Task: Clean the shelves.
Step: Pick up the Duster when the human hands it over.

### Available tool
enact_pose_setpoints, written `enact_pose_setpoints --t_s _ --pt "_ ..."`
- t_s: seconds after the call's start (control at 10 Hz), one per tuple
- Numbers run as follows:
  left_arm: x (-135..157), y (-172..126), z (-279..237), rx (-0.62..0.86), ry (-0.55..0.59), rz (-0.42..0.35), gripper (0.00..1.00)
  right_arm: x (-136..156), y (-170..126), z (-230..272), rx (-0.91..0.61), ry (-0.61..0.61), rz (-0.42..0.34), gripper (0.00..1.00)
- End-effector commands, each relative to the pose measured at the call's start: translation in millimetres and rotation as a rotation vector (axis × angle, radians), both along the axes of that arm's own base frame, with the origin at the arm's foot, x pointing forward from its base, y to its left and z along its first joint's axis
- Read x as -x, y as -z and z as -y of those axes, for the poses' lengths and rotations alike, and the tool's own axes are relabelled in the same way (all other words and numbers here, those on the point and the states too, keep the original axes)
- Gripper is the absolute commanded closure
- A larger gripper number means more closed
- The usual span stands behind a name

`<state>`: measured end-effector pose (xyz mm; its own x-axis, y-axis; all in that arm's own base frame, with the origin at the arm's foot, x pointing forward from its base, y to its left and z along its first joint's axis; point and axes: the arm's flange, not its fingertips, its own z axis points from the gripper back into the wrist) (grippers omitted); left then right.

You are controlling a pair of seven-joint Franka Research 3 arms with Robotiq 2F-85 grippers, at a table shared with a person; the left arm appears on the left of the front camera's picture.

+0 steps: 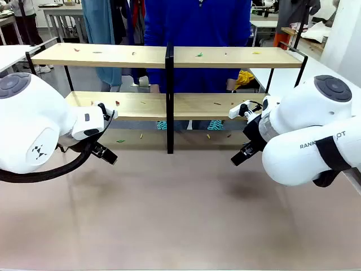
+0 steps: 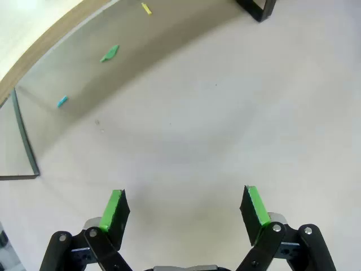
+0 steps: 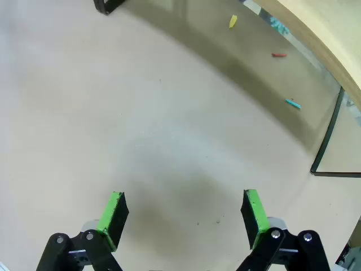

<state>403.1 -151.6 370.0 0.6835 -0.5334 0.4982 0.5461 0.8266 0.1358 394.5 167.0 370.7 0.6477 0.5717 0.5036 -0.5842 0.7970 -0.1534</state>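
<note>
My left hand (image 2: 183, 199) is wide open and holds nothing. Its green pads (image 2: 114, 208) are far apart over the bare bench (image 2: 225, 124). My right hand (image 3: 183, 200) is wide open too, and nothing is in it. Past each hand, small coloured bits lie on the bench under the shelves (image 1: 113, 55): a green bit (image 2: 110, 53) on my left side and a red bit (image 3: 278, 55) on my right. The shelves stand across the far side of the bench, with little bits on both boards. A person (image 1: 197, 22) in a blue top stands behind them.
</note>
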Motion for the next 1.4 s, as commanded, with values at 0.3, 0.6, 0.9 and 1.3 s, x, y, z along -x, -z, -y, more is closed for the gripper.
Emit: enact_pose_setpoints --t_s 0.3,0.6,0.9,1.3 --pt "0.0 -0.1 0.0 0.0 0.0 0.0 0.0 0.0 0.0 0.0 0.0 0.0 0.0 0.0" --pt "0.0 -0.1 0.0 0.0 0.0 0.0 0.0 0.0 0.0 0.0 0.0 0.0 0.0 0.0" --pt "0.0 -0.1 0.0 0.0 0.0 0.0 0.0 0.0 0.0 0.0 0.0 0.0 0.0 0.0" --pt "0.0 -0.1 0.0 0.0 0.0 0.0 0.0 0.0 0.0 0.0 0.0 0.0 0.0 0.0"
